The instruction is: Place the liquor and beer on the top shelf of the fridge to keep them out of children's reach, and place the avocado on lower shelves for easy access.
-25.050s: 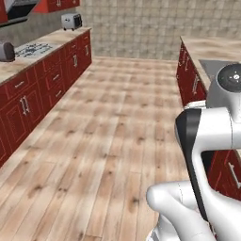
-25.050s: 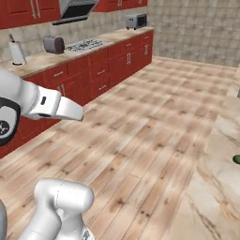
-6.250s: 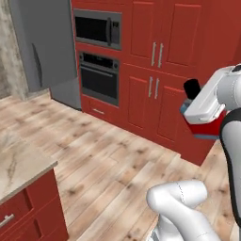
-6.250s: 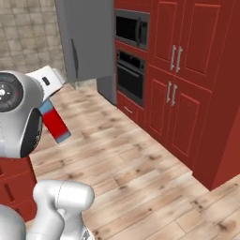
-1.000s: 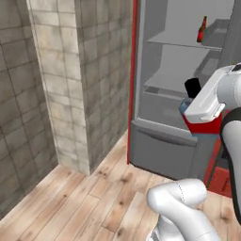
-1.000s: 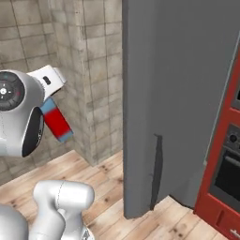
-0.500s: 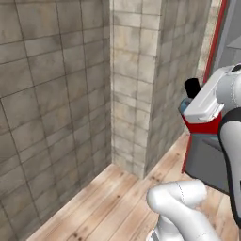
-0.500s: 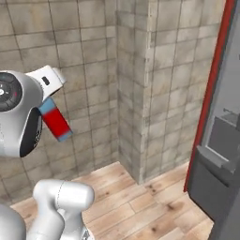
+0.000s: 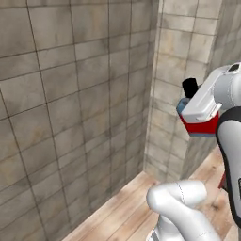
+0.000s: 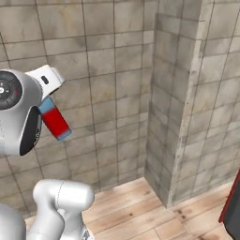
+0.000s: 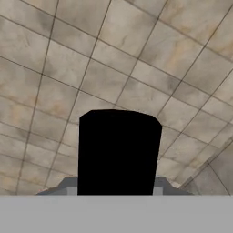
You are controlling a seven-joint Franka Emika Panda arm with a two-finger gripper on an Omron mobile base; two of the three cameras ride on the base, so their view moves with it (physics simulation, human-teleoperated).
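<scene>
The liquor (image 9: 200, 128), a squat blue bottle with a red label and a black cap (image 9: 189, 86), hangs tilted in the air in front of a tiled wall. My gripper (image 9: 196, 115) is shut on it just below the neck. From the right base view the liquor (image 10: 56, 120) sticks out under the white hand, where the gripper (image 10: 48, 104) holds it. In the hand view the black cap (image 11: 119, 152) stands large between the fingertips, against the tiles. A dark-red edge of the fridge (image 10: 232, 210) shows at the lower right. The beer, the avocado and the shelves are out of view.
A grey-beige tiled wall (image 9: 70, 108) stands close ahead, with a jutting tiled corner (image 10: 180, 103) to its right. Wooden floor (image 10: 140, 211) runs along the foot of the wall.
The whole picture has swung as the base turned: the fridge has slid off to the right and tiled wall has taken its place. The liquor stays in my gripper, unmoved relative to the arm.
</scene>
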